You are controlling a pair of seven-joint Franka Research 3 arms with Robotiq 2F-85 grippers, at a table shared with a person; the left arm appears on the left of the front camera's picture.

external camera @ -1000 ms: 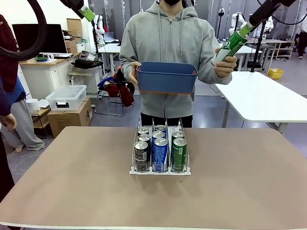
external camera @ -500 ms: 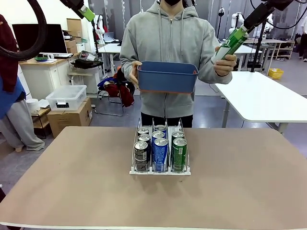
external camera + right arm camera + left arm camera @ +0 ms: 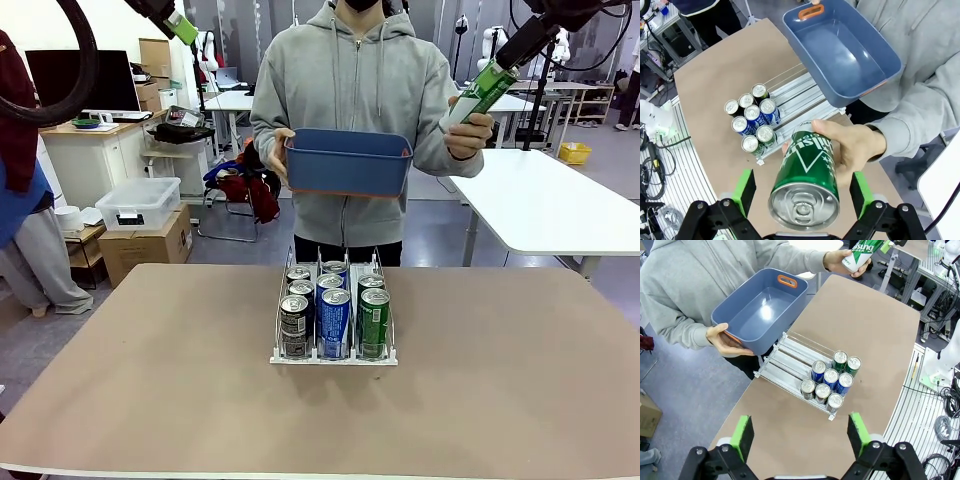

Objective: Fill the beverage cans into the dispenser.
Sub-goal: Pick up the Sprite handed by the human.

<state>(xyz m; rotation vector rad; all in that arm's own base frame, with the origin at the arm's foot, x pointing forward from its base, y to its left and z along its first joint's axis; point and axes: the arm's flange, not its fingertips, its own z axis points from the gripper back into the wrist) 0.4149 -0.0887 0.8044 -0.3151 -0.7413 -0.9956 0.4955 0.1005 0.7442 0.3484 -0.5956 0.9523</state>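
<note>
Front view, left to right: the left gripper (image 3: 181, 27) hangs high above the table's far-left corner, its green pads spread and empty in the left wrist view. At mid-table stands the clear three-lane wire-divided dispenser (image 3: 334, 355), holding eight slim aluminium cans (image 3: 334, 318) toward its near end. Behind it a person holds an empty blue plastic bin (image 3: 348, 161). Past the far-right corner, the person's hand (image 3: 468, 135) offers a slim green aluminium can (image 3: 479, 95); the right gripper (image 3: 802, 187) straddles it, pads spread, not clamping. Judged step: handover. Next: close on the can, then carry it to a lane.
</note>
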